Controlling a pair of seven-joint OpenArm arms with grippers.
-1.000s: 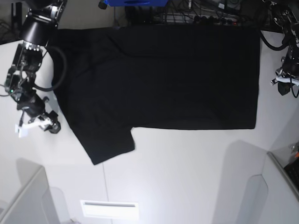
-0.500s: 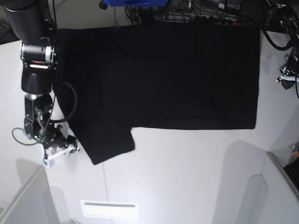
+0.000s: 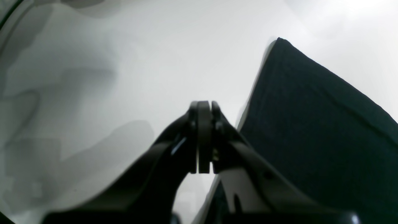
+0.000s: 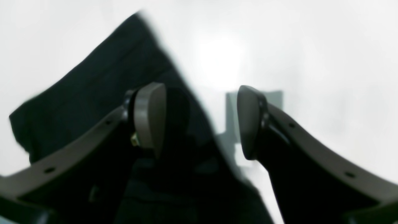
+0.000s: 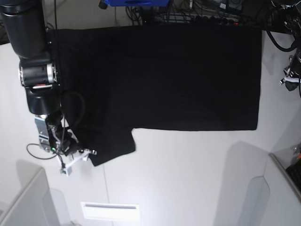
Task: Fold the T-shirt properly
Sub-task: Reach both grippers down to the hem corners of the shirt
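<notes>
The black T-shirt [image 5: 160,75] lies flat on the white table [image 5: 188,174], plain side up, with one sleeve [image 5: 110,143] pointing to the front left. My right gripper [image 5: 77,157] is at the sleeve's lower left corner. In the right wrist view it [image 4: 199,121] is open, with the left finger [image 4: 149,118] over the blurred sleeve cloth [image 4: 93,93] and the right finger over bare table. My left gripper [image 5: 288,79] is off the shirt's right edge. In the left wrist view it [image 3: 203,107] is shut and empty, beside a shirt corner [image 3: 311,124].
Cables and a blue object [image 5: 136,2] lie along the table's back edge. A white strip [image 5: 110,212] sits at the front. Grey panels stand at the front left [image 5: 23,202] and the front right [image 5: 282,188].
The right arm has swung down along the table's left side and brought its gripper in to the sleeve's lower corner. The left gripper has drifted slightly toward the right edge.
</notes>
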